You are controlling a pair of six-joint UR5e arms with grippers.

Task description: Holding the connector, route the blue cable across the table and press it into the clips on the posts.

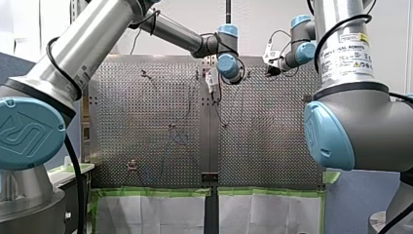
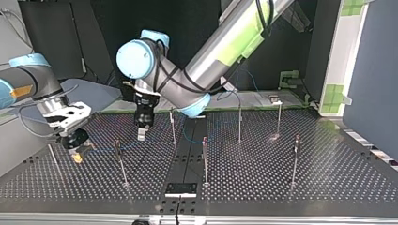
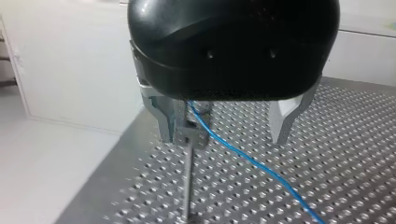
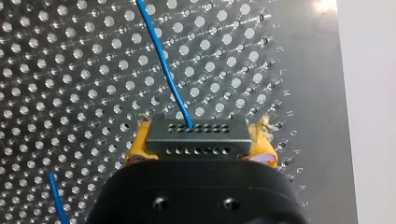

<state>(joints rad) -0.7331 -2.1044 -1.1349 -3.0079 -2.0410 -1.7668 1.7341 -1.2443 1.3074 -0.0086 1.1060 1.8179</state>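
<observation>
Blue cable (image 4: 163, 60): one, strung from the connector (image 4: 196, 137) toward the nearest post (image 2: 119, 159).
Right gripper (image 2: 75, 150): clamps the single connector in yellow pads (image 4: 137, 147), likely so you keep the cable taut.
Left gripper (image 3: 224, 133): fingers spread, gripping nothing, straddling cable and clip (image 3: 190, 133), likely to press it in.
Posts (image 2: 204, 159): at least six stand.

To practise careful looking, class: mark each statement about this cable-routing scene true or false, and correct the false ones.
1. My right tool is shut on the connector. True.
2. The cable leaving the connector is red. False: it is blue.
3. My left tool is shut. False: its fingers stand apart, with the cable passing between them.
4. Thin posts stand upright on the perforated table. True.
</observation>
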